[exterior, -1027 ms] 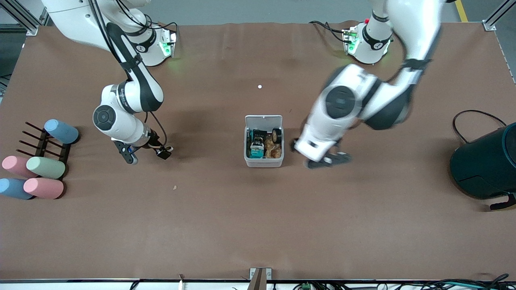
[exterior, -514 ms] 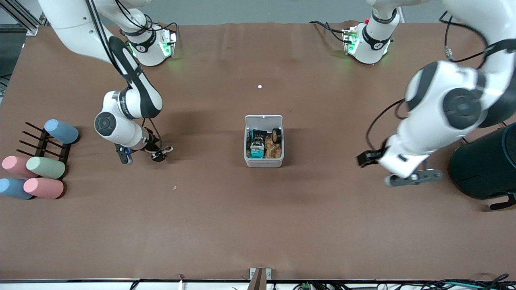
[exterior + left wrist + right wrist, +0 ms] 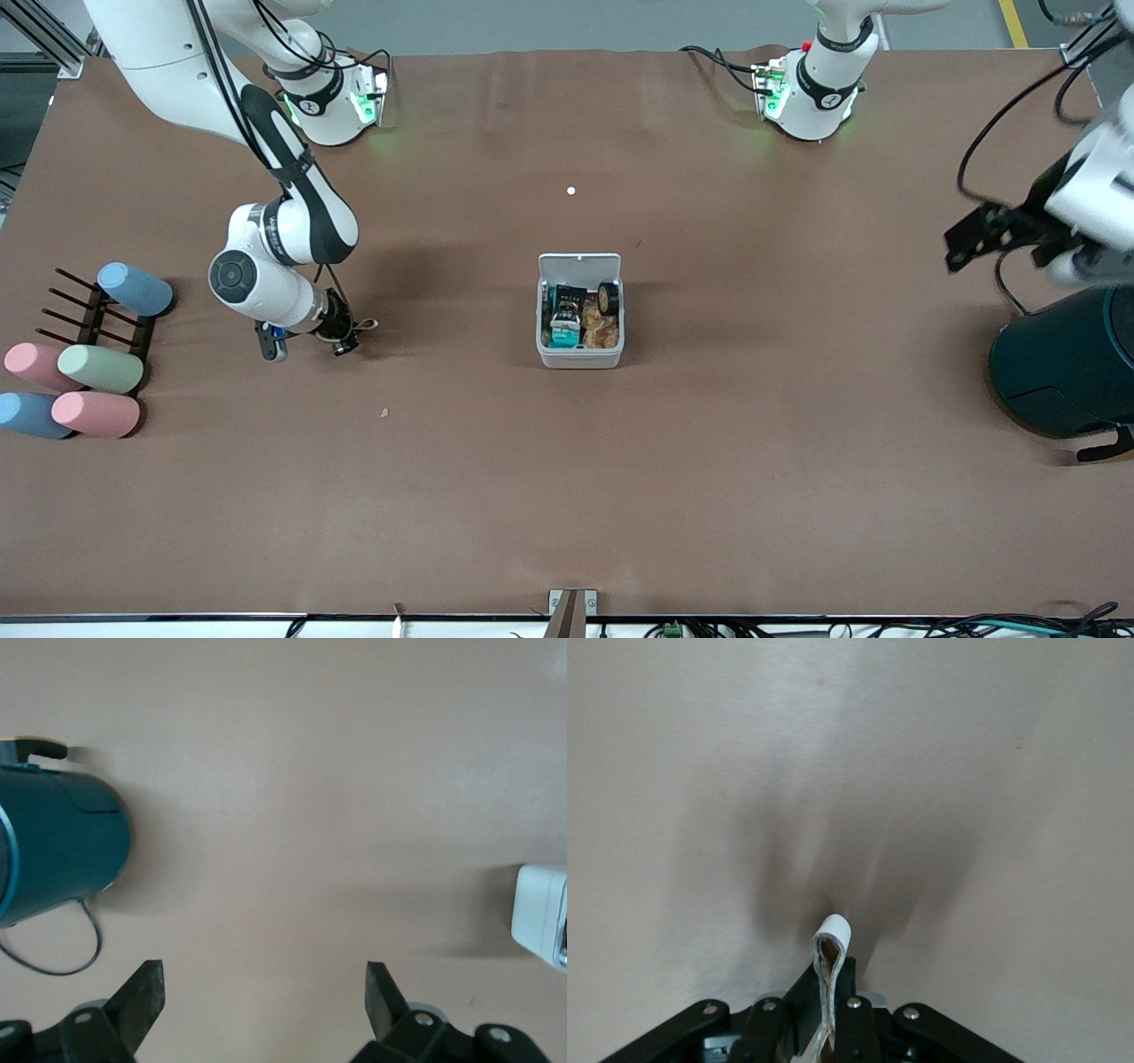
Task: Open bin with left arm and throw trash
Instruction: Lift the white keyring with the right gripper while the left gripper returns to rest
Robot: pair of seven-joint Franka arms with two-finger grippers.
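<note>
Small white square plastic bin [image 3: 580,312] mid-tabletop — no lid, trash inside. Right tool [image 3: 831,967] pinches a flattened white-edged tan loop [image 3: 830,943]; left tool [image 3: 264,1003] gapes, empty, over the dark teal round container [image 3: 1067,363] — drop remaining.

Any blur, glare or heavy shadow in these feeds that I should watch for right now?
Front view: the left gripper at the frame's edge is slightly smeared; the bin and table look sharp and evenly lit. Right wrist view: a soft, streaky dark shadow spreads on the table around the right gripper, shut on a looped band. Left wrist view: even light, no glare.
</note>
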